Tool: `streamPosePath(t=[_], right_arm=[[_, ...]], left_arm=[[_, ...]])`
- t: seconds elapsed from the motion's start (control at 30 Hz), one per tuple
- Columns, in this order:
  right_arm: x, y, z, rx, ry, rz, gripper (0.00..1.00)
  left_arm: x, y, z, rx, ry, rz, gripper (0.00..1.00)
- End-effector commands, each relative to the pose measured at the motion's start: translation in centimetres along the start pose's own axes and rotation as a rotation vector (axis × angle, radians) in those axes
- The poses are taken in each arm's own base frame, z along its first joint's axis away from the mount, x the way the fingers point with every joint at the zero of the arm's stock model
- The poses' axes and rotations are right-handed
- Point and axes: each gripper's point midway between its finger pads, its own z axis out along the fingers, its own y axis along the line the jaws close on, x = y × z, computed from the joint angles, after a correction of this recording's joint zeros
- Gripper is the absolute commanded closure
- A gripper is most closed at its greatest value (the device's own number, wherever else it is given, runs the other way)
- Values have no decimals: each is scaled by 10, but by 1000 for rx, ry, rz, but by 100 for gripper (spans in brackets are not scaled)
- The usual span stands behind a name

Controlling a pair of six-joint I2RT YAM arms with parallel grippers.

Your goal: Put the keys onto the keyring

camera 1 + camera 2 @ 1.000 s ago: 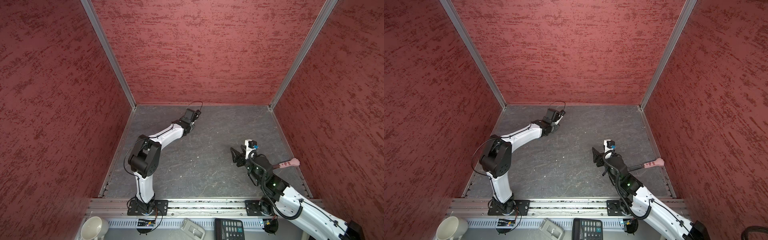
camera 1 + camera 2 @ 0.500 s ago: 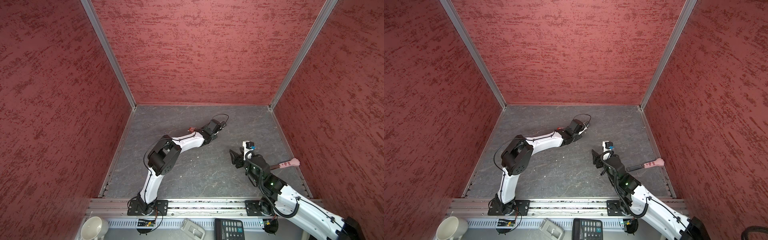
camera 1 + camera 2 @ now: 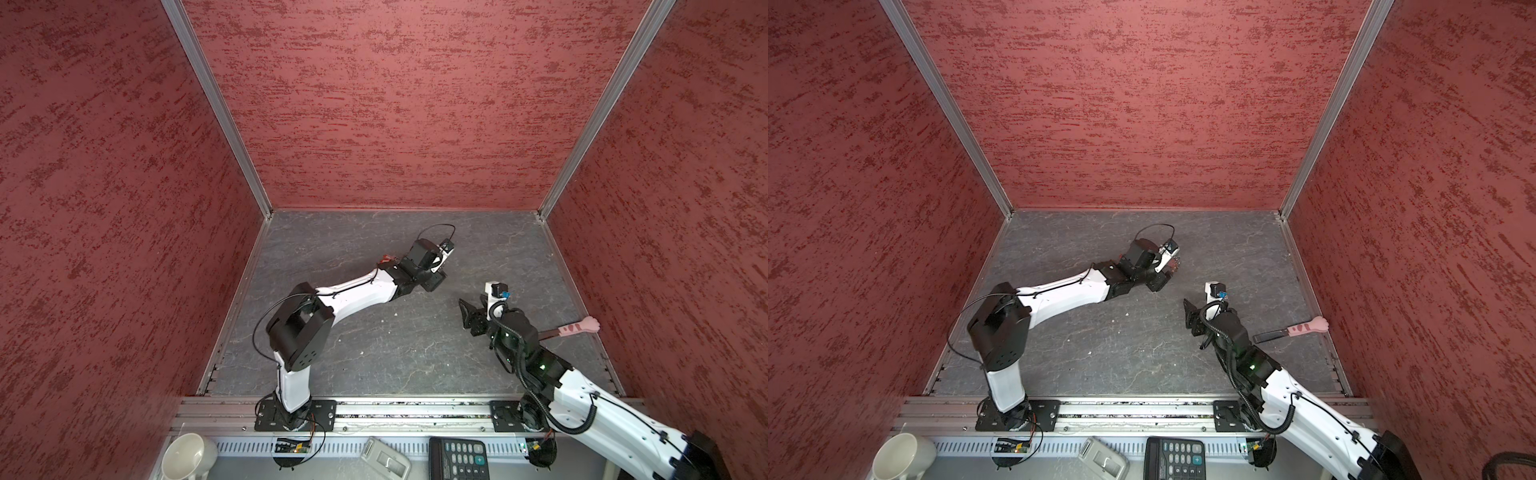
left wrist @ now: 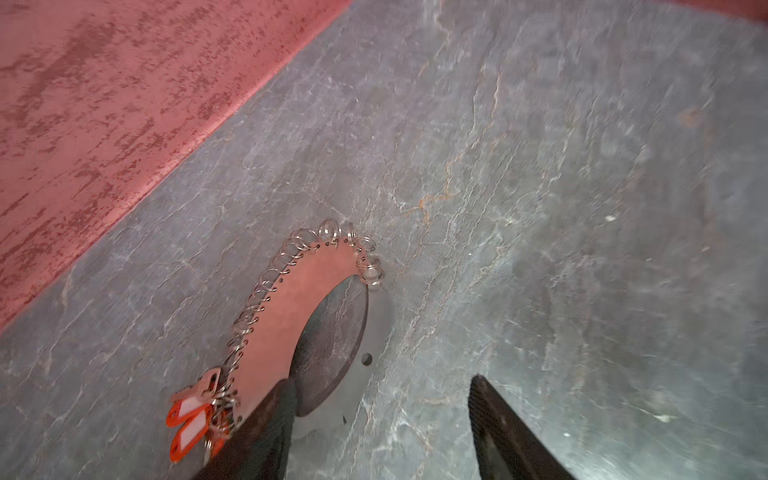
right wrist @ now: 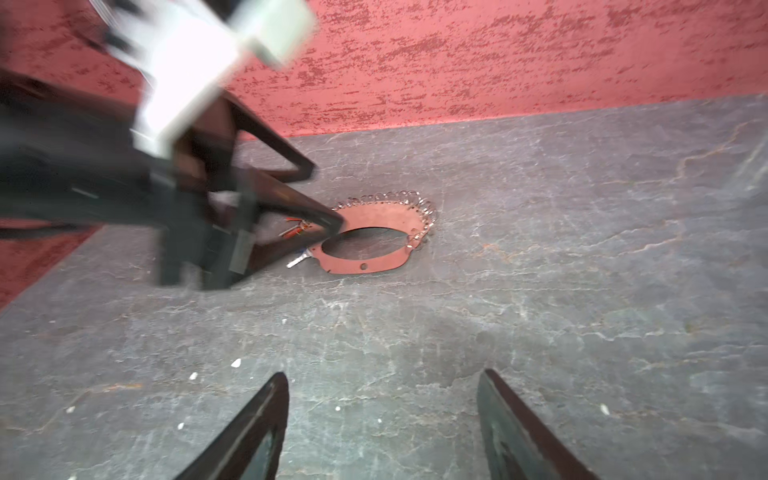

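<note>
While open over the keyring [image 4: 286, 307] — left tool [image 4: 381, 380], keys [image 4: 190, 426] just beside

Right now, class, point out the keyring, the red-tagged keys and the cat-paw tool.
keyring [image 4: 286, 307]: left wrist view, flat band.
red-tagged keys [image 4: 191, 430]: left wrist view, white label.
cat-paw tool [image 3: 1308, 326]: in a top view, pink handle.

Pink paw-handled tool [image 3: 578, 326] lies near the right wall [image 3: 673, 199]; white mug [image 3: 188, 458] and calculator [image 3: 459, 460] sit out front.
</note>
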Motion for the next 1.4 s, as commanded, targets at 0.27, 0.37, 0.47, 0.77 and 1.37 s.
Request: streamPosePath(t=[0.27,0.37,0.47,0.77,1.37], right_arm=[[-55,-59,-18,379,-157,-45,10],[-66,-63,-11,401,-225,-176,8],[-73,-81,1,493,-242,-244,7],[-57,-131,49,584,-170,-280,1],[-55,-186,68,410,-237,-132,1]], left_arm=[[78,138,-144,-404,-188,-418,0],[129,184,-183,-608,-203,-495,0],[178,214,-203,-747,-195,-532,0],[225,233,-167,-681,-199,-484,0],[229,264,-140,-547,-372,-581,0]])
